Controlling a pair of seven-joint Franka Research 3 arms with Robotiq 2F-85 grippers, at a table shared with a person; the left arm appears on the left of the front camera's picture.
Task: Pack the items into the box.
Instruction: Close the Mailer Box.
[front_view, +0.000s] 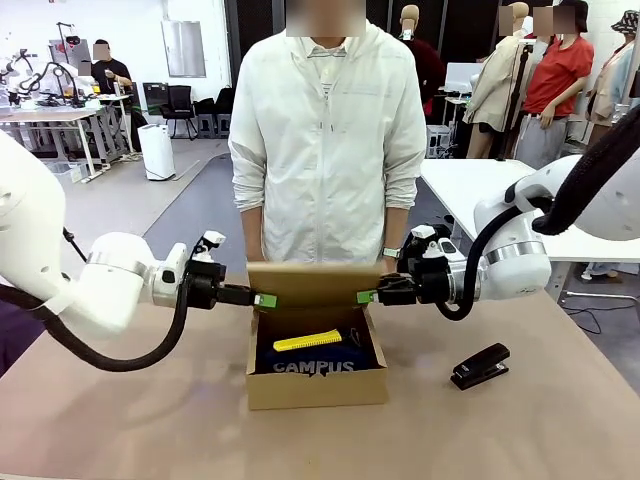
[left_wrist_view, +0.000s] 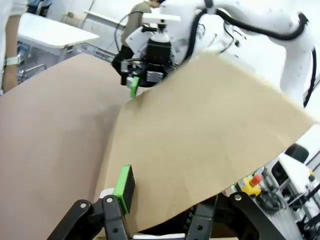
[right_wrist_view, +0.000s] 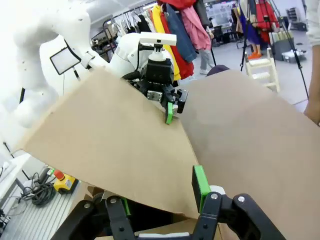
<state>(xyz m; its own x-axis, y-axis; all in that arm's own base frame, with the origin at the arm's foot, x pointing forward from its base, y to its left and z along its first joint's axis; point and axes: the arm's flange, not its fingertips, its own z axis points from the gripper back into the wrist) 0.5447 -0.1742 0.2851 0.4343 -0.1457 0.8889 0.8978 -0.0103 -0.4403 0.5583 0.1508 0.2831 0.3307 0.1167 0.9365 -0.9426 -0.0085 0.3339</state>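
A workshop room with white desks and clothes racks lies behind a brown table (front_view: 120, 410), and a person in a white jacket (front_view: 328, 140) stands at its far edge, directly behind the cardboard box (front_view: 316, 385). The box sits at the middle of the table with its flap lid (front_view: 310, 285) raised upright along its far side. The two white arms reach in level from either side of the box, wrists turned inward so the grippers face each other across the lid.

The left gripper (front_view: 262, 300) meets the left edge of the lid; in its wrist view the flap (left_wrist_view: 200, 150) passes between the jaws, one green pad (left_wrist_view: 123, 187) lying against the near face, the jaws part-way closed on the cardboard. The right gripper (front_view: 368, 296) meets the right edge of the lid in the same manner; in its wrist view the flap (right_wrist_view: 125, 150) runs between its jaws, a green pad (right_wrist_view: 200, 181) on the near face, part-way closed on it.

Inside the box, below the lid, lies the navy blue pencil pouch (front_view: 318, 362), its white "CAMPUS" lettering facing the camera. The yellow stick-like tool (front_view: 306, 341) rests on top of the pouch, slanting slightly. A black stapler (front_view: 480, 366) lies on the table to the right of the box, well apart from it.
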